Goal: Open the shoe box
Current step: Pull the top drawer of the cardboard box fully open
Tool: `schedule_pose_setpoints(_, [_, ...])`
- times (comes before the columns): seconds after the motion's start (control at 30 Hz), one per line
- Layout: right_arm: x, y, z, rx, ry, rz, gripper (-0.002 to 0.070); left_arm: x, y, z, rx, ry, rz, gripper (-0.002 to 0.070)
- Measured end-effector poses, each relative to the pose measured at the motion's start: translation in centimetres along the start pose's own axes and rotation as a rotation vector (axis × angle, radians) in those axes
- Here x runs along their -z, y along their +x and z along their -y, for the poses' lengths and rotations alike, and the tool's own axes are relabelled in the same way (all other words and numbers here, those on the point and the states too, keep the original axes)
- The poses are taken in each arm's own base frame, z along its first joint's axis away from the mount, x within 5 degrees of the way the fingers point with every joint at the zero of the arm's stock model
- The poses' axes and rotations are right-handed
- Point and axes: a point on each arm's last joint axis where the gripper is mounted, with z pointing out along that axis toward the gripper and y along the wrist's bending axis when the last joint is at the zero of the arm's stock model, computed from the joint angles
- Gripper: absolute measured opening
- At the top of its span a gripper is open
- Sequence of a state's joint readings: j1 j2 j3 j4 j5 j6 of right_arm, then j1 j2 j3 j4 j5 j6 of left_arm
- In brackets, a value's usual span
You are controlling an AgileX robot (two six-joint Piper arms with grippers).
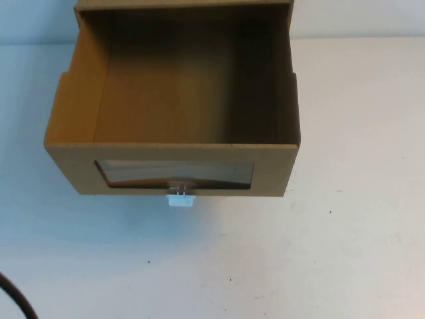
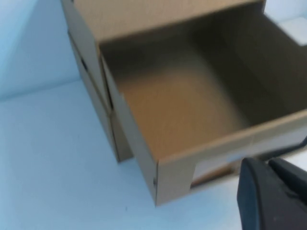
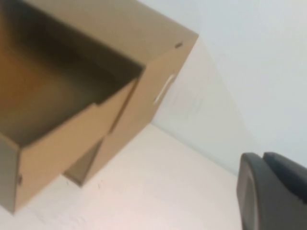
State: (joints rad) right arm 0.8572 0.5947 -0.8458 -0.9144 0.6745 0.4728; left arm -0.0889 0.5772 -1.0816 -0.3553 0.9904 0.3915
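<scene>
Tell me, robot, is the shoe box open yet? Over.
Left tool back from the drawer front. Right tool shut, clear of the box's right side. Brown cardboard shoe box: drawer pulled out, empty. Nothing in the way.

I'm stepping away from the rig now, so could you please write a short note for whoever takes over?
Left tool: back from the drawer, clear of it.
Right tool: shut, off the shoe box's right side.
Shoe box: on the table, drawer slid out toward the robot, empty, pull tab on its front.
Done: box is open.
Left: nothing apparent.
</scene>
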Motion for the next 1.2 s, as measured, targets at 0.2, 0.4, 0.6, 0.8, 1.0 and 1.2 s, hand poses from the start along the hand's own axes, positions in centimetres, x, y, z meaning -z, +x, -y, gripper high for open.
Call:
schedule_pose_setpoints(0.2, [-0.4, 3.9, -1.4, 0.059, -0.014, -0.060, -0.0013, -1.9, 5.3, 0.0, 0.014, -0.033, -0.072, -0.0004])
schedule_pose_setpoints(0.4, [-1.1, 6.7, -2.9, 0.109, -0.051, -0.132, -0.0013, -2.9, 6.6, -0.3, 0.008, -0.056, -0.103, -0.0004])
schedule_pose_setpoints(0.6, [-1.4, 8.4, -3.7, 0.139, -0.069, -0.176, -0.0013, -3.0, 6.9, -0.4, 0.002, -0.062, -0.116, -0.0004])
schedule_pose_setpoints(0.8, [-1.5, 8.6, -3.8, 0.142, -0.072, -0.183, -0.0013, -3.0, 6.9, -0.4, 0.001, -0.064, -0.117, -0.0004])
schedule_pose_setpoints(1.0, [-1.5, 8.6, -3.8, 0.143, -0.072, -0.181, -0.0014, -3.1, 8.7, -1.0, -0.074, -0.162, -0.099, -0.0004])
schedule_pose_setpoints(1.2, [-1.5, 8.6, -3.8, 0.142, -0.073, -0.179, -0.0013, -4.1, 14.2, -1.1, -0.105, -0.286, 0.037, -0.0004])
